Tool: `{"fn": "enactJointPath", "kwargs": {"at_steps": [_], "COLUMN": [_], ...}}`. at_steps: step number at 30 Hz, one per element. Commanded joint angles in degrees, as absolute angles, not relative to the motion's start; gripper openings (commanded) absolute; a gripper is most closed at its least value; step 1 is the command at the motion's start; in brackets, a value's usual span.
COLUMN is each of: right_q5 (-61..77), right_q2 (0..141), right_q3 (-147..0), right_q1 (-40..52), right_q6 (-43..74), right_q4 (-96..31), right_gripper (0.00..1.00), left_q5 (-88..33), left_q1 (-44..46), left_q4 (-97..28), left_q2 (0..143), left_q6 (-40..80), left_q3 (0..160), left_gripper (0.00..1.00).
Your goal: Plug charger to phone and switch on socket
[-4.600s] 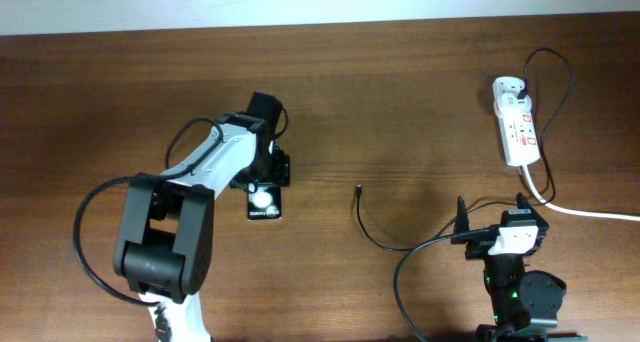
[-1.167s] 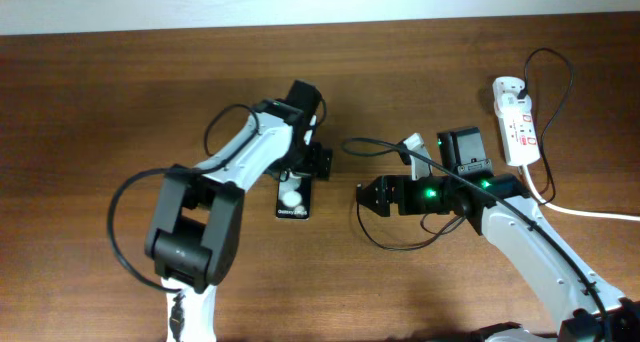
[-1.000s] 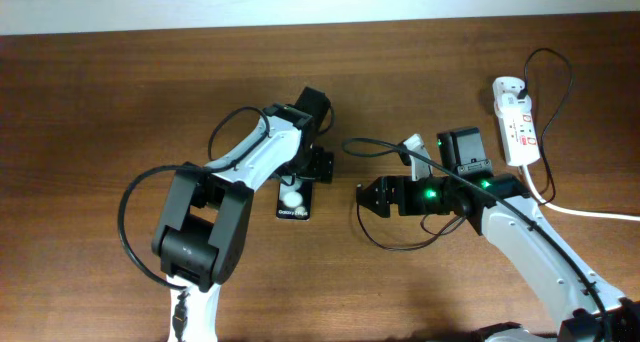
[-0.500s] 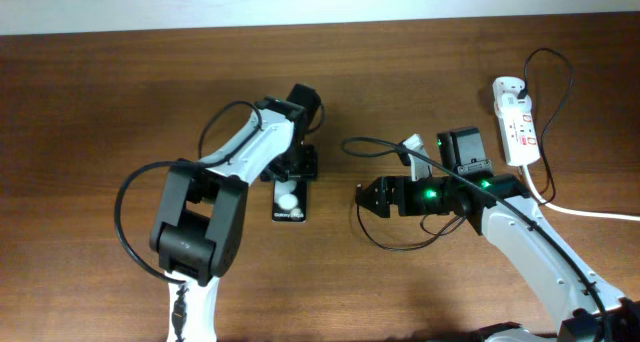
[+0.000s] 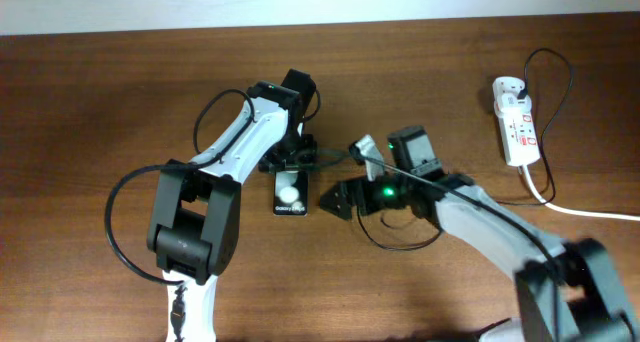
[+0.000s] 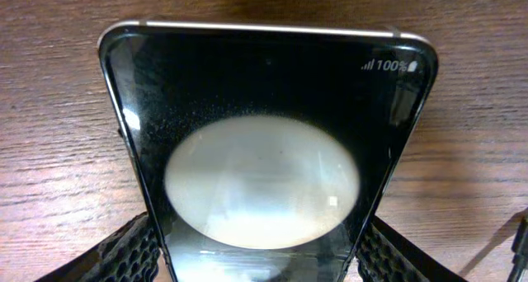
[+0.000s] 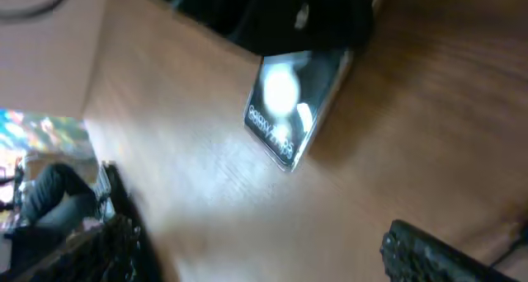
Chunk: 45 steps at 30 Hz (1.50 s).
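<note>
The phone [image 5: 290, 195] is held tilted just above the wooden table, a black glossy slab with a round white reflection. It fills the left wrist view [image 6: 264, 133]. My left gripper [image 5: 291, 172] is shut on it, its fingers [image 6: 132, 253] pressed against the phone's two long sides. My right gripper [image 5: 335, 197] hovers open just right of the phone with nothing between its fingers [image 7: 433, 257]; its blurred view shows the phone [image 7: 293, 109] ahead. The charger's thin black cable [image 5: 395, 246] loops on the table under the right arm; its plug tip is hidden. The socket [image 5: 516, 132] lies at the far right.
The socket's thick white cord [image 5: 590, 214] runs off the right edge. The thin black cable loops up around the socket's far end [image 5: 560, 77]. The table's far edge meets a pale wall [image 5: 320, 2].
My left gripper has closed onto the phone's sides and shifted it slightly right. The right arm has swung left, bringing its open gripper close to the phone's right side.
</note>
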State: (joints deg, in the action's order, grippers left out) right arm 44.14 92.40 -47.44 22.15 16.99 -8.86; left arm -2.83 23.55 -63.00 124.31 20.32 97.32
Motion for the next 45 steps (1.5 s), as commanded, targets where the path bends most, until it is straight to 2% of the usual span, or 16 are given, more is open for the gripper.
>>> {"fn": "enactJointPath", "kwargs": {"at_steps": [1, 4, 8, 13, 18, 22, 28, 33, 35, 37, 42, 43, 45], "right_q5": [48.8, 46.3, 45.3, 37.1, 37.7, 37.9, 38.3, 36.6, 36.5, 36.0, 35.2, 35.0, 34.9], "right_q2": [99.4, 106.5, 112.4, 113.1, 113.1, 113.2, 113.1, 113.1, 113.1, 113.1, 113.2, 113.2, 113.2], "right_q3": [-47.8, -47.8, -47.8, -47.8, -47.8, -47.8, -47.8, -47.8, -47.8, -47.8, -47.8, -47.8, -47.8], "right_q1": [24.8, 27.1, 29.3, 30.7, 32.2, 32.3, 32.4, 34.3, 34.3, 34.5, 34.5, 34.5, 34.5], "right_q6": [20.3, 26.7, 28.0, 28.0, 29.5, 31.9, 38.6, 39.7, 39.7, 39.7, 39.7, 39.7, 39.7], "right_q4": [-0.3, 10.0, 20.3, 21.8, 23.6, 24.0, 24.1, 24.4, 25.0, 24.9, 24.9, 24.9, 24.9], "right_gripper": [0.99, 0.99, 0.99, 0.99, 0.99, 0.93, 0.70, 0.66, 0.62, 0.53, 0.20, 0.14, 0.06], "left_q5": [-3.2, -3.2, -3.2, -3.3, -6.9, -9.1, -10.4, -10.8, -10.8, -10.8, -10.7, -10.7, -10.7], "left_q1": [23.5, 23.5, 23.5, 23.5, 23.5, 23.5, 23.5, 23.5, 23.5, 23.5, 23.5, 23.5, 23.5], "left_q4": [-63.2, -63.3, -63.3, -63.7, -65.2, -65.2, -65.2, -65.2, -65.1, -64.8, -64.6, -64.6, -64.6], "left_q2": [122.5, 122.5, 122.5, 122.5, 122.5, 122.5, 122.5, 122.5, 122.5, 122.5, 122.5, 122.5, 122.5], "left_q6": [19.2, 19.2, 19.2, 19.2, 17.0, 17.0, 16.8, 16.8, 16.8, 16.8, 16.8, 16.8, 16.8], "left_q3": [98.8, 98.8, 98.8, 98.8, 98.8, 98.8, 98.8, 98.8, 98.8, 98.8, 98.8, 98.8, 98.8], "left_gripper": [0.62, 0.62, 0.63, 0.63, 0.64, 0.64, 0.65, 0.65, 0.65, 0.66, 0.67, 0.72, 0.96]}}
